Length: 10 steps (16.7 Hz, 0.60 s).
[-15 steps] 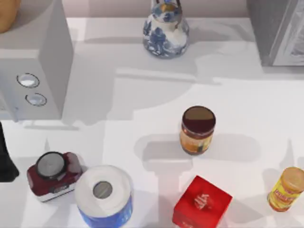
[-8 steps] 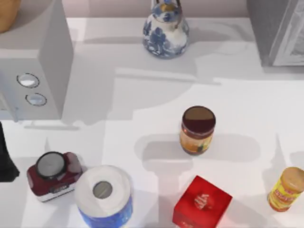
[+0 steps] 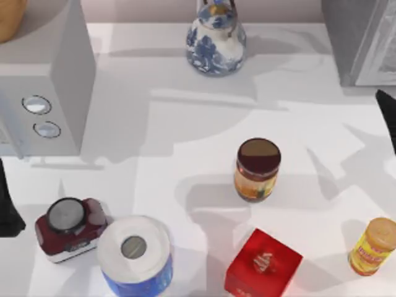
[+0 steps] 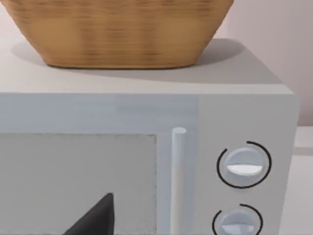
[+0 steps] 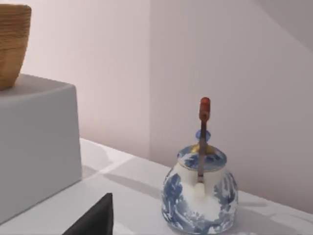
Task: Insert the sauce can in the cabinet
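The sauce can [image 3: 257,168], with its maroon flat top and orange-yellow label, stands upright near the middle of the table, untouched. The cabinet [image 3: 362,40], dark grey with a ribbed whitish front, fills the far right corner. A dark part of my right gripper [image 3: 387,114] juts in at the right edge, below the cabinet and well to the right of the can. My left gripper [image 3: 7,207] is parked at the left edge, far from the can.
A pale grey box with two knobs [image 3: 43,93] carries a basket [image 4: 122,29] at the far left. A blue-white teapot [image 3: 215,40] stands at the back. Along the front are a dark red container [image 3: 69,226], a paper roll [image 3: 135,253], a red box [image 3: 263,265] and a yellow jar [image 3: 373,245].
My right gripper has come into the top view at the right edge, and its shadows have spread leftward over the table. The can and the left arm have not moved.
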{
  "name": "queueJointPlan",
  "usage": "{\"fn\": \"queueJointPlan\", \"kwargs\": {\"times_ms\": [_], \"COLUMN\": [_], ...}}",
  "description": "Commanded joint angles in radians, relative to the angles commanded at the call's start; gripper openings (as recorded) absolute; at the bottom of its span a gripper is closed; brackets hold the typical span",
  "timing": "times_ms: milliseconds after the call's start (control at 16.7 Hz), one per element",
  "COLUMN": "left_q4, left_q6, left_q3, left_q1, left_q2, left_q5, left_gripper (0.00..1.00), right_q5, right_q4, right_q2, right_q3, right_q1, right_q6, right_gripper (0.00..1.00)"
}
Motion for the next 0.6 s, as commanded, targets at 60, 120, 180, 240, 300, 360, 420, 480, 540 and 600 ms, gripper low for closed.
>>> {"fn": "queueJointPlan", "kwargs": {"times_ms": [60, 120, 180, 240, 300, 360, 420, 480, 540, 600], "left_q4": [0.0, 0.0, 0.0, 0.0, 0.0, 0.0, 0.0, 0.0, 0.0, 0.0], "left_q6": [0.0, 0.0, 0.0, 0.0, 0.0, 0.0, 0.0, 0.0, 0.0, 0.0], "left_q3": [0.0, 0.0, 0.0, 0.0, 0.0, 0.0, 0.0, 0.0, 0.0, 0.0], "left_q1": [0.0, 0.0, 0.0, 0.0, 0.0, 0.0, 0.0, 0.0, 0.0, 0.0], "left_q2": [0.0, 0.0, 0.0, 0.0, 0.0, 0.0, 0.0, 0.0, 0.0, 0.0], "left_q5": [0.0, 0.0, 0.0, 0.0, 0.0, 0.0, 0.0, 0.0, 0.0, 0.0], "left_gripper": [1.0, 1.0, 1.0, 1.0, 1.0, 1.0, 1.0, 1.0, 1.0, 1.0], "right_q5": [-0.062, -0.124, -0.187, -0.249, -0.31, -0.37, -0.429, -0.486, -0.542, -0.594], "right_q4": [0.077, 0.155, 0.234, 0.312, 0.39, 0.466, 0.541, 0.613, 0.682, 0.748], "right_q2": [0.117, 0.236, 0.356, 0.477, 0.596, 0.714, 0.829, 0.94, 1.046, 1.146], "right_q3": [0.038, 0.076, 0.115, 0.154, 0.192, 0.23, 0.266, 0.302, 0.337, 0.37], "right_q1": [0.001, 0.002, 0.002, 0.002, 0.002, 0.003, 0.003, 0.004, 0.006, 0.008], "right_q6": [0.003, 0.006, 0.009, 0.013, 0.016, 0.02, 0.023, 0.026, 0.029, 0.031], "right_gripper": [1.0, 1.0, 1.0, 1.0, 1.0, 1.0, 1.0, 1.0, 1.0, 1.0]}}
